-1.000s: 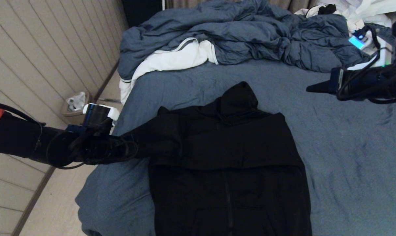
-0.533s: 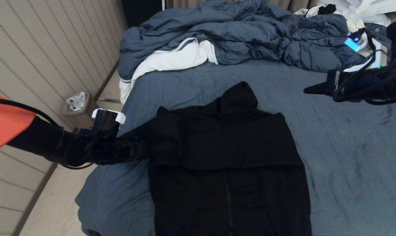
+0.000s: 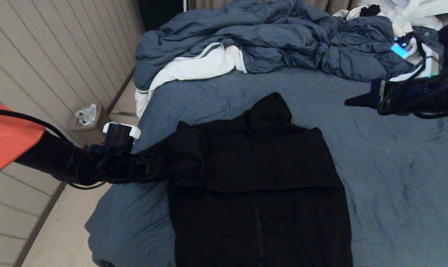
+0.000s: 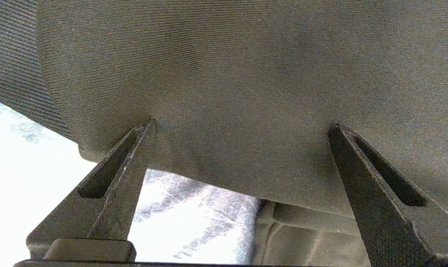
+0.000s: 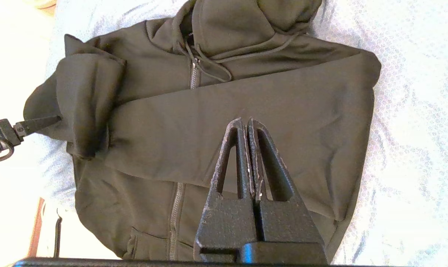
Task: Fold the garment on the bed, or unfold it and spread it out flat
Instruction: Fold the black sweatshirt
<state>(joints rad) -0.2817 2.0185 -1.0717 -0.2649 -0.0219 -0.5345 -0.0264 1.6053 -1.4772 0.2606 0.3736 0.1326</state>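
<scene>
The black hooded garment (image 3: pixel 261 178) lies front up on the blue-grey bed (image 3: pixel 394 178), hood pointing to the far side. One sleeve is folded across its chest (image 5: pixel 209 111). The other sleeve reaches out to the bed's left edge. My left gripper (image 3: pixel 164 166) is at that sleeve, open, its fingers spread wide with the sleeve cloth (image 4: pixel 246 74) lying across the gap between their tips (image 4: pixel 242 124). My right gripper (image 3: pixel 347 102) hangs above the sheet to the right of the hood, shut on nothing (image 5: pixel 245 120).
A crumpled blue-grey duvet (image 3: pixel 276 40) with white lining (image 3: pixel 194 68) fills the far end of the bed. White clothing (image 3: pixel 413 9) and a device with a lit screen (image 3: pixel 400 50) lie at the far right. A small bin (image 3: pixel 85 118) stands on the floor by the panelled wall.
My left arm has shifted a little to the right, toward the sleeve, and its wrist has turned. The right arm has barely moved. The garment lies as before.
</scene>
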